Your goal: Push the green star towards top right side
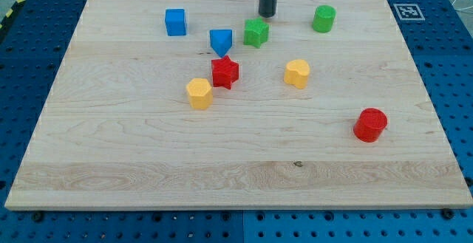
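Camera view: my tip (267,15) sits just above-right of green star (256,32), near table (111,162) top edge; no pincer fitted; approach step; next, reposition below-left, push up-right.

Our arm shows only as its straight dark rod, which enters at the view's top edge, a little right of centre, and hangs upright with no visible tilt. The upper part of the rod and the rest of our arm lie outside the view. My tip (267,15) is at the rod's lower end, blunt and rounded, down at the bench surface in the upper part of the view. No joints, wrist or mounting can be made out.
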Controlling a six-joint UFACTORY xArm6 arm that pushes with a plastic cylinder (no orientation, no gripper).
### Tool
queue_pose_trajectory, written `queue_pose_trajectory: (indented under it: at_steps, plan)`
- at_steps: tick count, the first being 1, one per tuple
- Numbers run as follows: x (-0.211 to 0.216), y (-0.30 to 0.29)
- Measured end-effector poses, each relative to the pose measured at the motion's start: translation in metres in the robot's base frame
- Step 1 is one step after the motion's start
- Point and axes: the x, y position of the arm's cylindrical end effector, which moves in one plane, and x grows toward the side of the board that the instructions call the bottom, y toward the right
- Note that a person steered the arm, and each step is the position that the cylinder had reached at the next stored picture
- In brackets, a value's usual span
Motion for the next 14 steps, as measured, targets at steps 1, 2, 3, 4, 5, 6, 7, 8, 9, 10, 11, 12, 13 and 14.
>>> queue_pose_trajectory:
  at_steps: [1,2,3,4,5,6,7,8,9,10,11,12,13,14]
  plan:
    - [0.005,-0.017]
    - [0.014,-0.027]
    - [0.02,-0.035]
    - [0.028,-0.035]
    - [0.032,-0.035]
    - [0.035,-0.035]
    - [0.037,-0.029]
    - [0.037,-0.023]
    - [0.037,-0.015]
    - [0.037,-0.01]
    - [0.037,-0.037]
    - [0.042,-0.058]
    - [0.049,-0.058]
    - [0.058,-0.057]
